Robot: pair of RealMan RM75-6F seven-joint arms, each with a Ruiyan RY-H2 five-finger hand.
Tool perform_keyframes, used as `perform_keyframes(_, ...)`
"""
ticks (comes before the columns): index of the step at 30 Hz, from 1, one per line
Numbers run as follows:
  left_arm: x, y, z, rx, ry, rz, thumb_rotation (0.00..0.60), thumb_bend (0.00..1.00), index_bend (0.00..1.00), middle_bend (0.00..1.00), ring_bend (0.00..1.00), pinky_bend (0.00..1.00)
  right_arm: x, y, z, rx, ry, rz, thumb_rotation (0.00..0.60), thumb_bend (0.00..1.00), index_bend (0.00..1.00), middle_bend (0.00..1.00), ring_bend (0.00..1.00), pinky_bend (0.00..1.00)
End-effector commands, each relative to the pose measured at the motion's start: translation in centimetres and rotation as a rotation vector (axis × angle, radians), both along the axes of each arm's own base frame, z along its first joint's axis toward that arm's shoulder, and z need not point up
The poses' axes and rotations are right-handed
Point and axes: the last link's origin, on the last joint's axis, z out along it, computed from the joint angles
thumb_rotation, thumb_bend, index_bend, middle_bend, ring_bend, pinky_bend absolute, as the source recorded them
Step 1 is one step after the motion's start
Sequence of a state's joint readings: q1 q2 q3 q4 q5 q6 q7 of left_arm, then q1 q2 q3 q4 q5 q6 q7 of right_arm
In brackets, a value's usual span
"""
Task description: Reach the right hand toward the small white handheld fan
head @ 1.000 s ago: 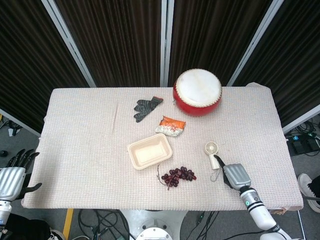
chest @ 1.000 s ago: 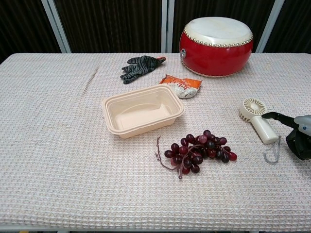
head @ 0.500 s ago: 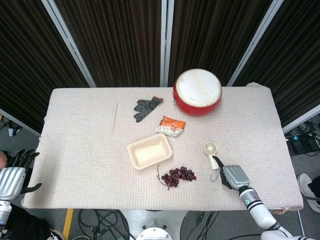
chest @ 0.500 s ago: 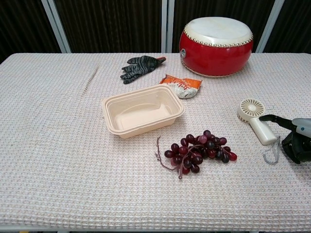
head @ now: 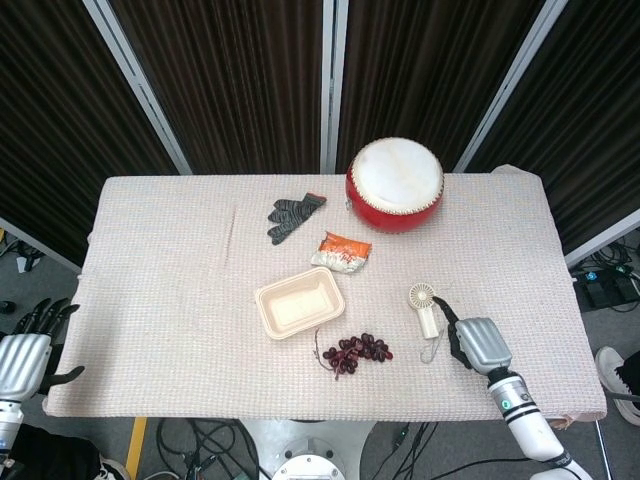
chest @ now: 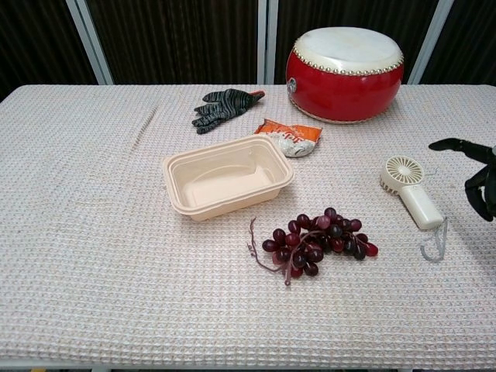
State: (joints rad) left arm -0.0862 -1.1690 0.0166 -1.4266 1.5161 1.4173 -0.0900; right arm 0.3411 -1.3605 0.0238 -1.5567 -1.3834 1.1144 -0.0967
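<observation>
The small white handheld fan [head: 425, 308] [chest: 411, 191] lies flat on the tablecloth at the right, round head pointing away and a grey wrist loop [chest: 434, 242] trailing from its handle. My right hand [head: 478, 343] [chest: 480, 176] hovers just right of the fan, above the cloth, its dark fingers spread and holding nothing. A small gap separates its fingertips from the fan's handle. The chest view cuts the hand off at the right edge. My left hand [head: 26, 348] hangs off the table's near-left corner, fingers apart and empty.
A bunch of dark grapes [head: 357, 351] [chest: 319, 239] lies left of the fan. A beige tray [chest: 225, 176], an orange snack packet [chest: 290, 136], a striped glove [chest: 223, 106] and a red drum [chest: 346, 63] sit further back. The table's front edge [head: 520, 415] runs near my right wrist.
My right hand has lifted off the cloth and drawn slightly right of the fan's handle, fingers spreading. The fan stays in about the same place. The left hand has barely moved.
</observation>
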Motion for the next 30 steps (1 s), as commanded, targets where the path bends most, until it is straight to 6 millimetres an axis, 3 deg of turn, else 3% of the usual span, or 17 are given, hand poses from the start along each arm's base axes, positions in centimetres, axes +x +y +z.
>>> perform_keyframes(1, 0.1, 0.0, 0.0, 0.003, 0.000, -0.005, 0.600, 0.00, 0.13, 0.09, 0.00, 0.18, 0.0, 0.6, 2.1, -0.096, 0.003, 0.047, 0.600, 1.00, 0.00, 0.91, 0.80, 0.71)
perform_keyframes(4, 0.3, 0.1, 0.0, 0.007, -0.001, -0.009, 0.600, 0.00, 0.13, 0.09, 0.00, 0.18, -0.8, 1.0, 4.0, -0.211, 0.034, 0.086, 0.600, 1.00, 0.02, 0.90, 0.80, 0.71)
perform_keyframes(9, 0.6, 0.1, 0.0, 0.011, -0.004, -0.013, 0.600, 0.00, 0.13, 0.09, 0.00, 0.18, -3.6, 2.1, 6.7, -0.346, 0.136, 0.088, 0.600, 1.00, 0.13, 0.87, 0.80, 0.71)
perform_keyframes(11, 0.7, 0.0, -0.1, 0.011, -0.006, -0.013, 0.600, 0.00, 0.13, 0.09, 0.00, 0.18, -4.7, 2.9, 7.7, -0.382, 0.148, 0.068, 0.600, 0.98, 0.15, 0.81, 0.73, 0.67)
perform_keyframes(13, 0.7, 0.0, -0.2, 0.008, -0.006, -0.012, 0.600, 0.00, 0.13, 0.09, 0.00, 0.18, -6.0, 3.9, 8.4, -0.372, 0.174, 0.035, 0.600, 0.81, 0.14, 0.61, 0.51, 0.48)
perform_keyframes(16, 1.0, 0.0, -0.3, 0.003, -0.006, -0.018, 0.600, 0.00, 0.13, 0.09, 0.00, 0.18, -7.3, 5.3, 9.1, -0.292, 0.214, -0.030, 0.600, 0.39, 0.03, 0.18, 0.07, 0.08)
perform_keyframes(17, 1.1, 0.0, -0.3, 0.003, -0.006, -0.021, 0.600, 0.00, 0.13, 0.09, 0.00, 0.18, -7.3, 5.5, 9.4, -0.291, 0.194, -0.030, 0.600, 0.26, 0.01, 0.07, 0.01, 0.02)
perform_keyframes(19, 1.5, 0.1, -0.4, 0.004, -0.007, -0.028, 0.600, 0.00, 0.13, 0.09, 0.00, 0.18, -7.3, 6.2, 10.0, -0.315, 0.134, -0.012, 0.600, 0.08, 0.00, 0.00, 0.00, 0.00)
perform_keyframes(20, 1.6, 0.1, -0.4, 0.004, -0.007, -0.030, 0.600, 0.00, 0.13, 0.09, 0.00, 0.18, -7.4, 6.4, 10.2, -0.323, 0.118, -0.009, 0.600, 0.03, 0.00, 0.00, 0.00, 0.00)
perform_keyframes(30, 2.8, 0.7, 0.2, 0.005, 0.002, -0.050, 0.600, 0.00, 0.13, 0.09, 0.00, 0.18, -7.7, 7.1, 10.9, -0.373, 0.079, -0.022, 0.600, 0.00, 0.00, 0.00, 0.00, 0.00)
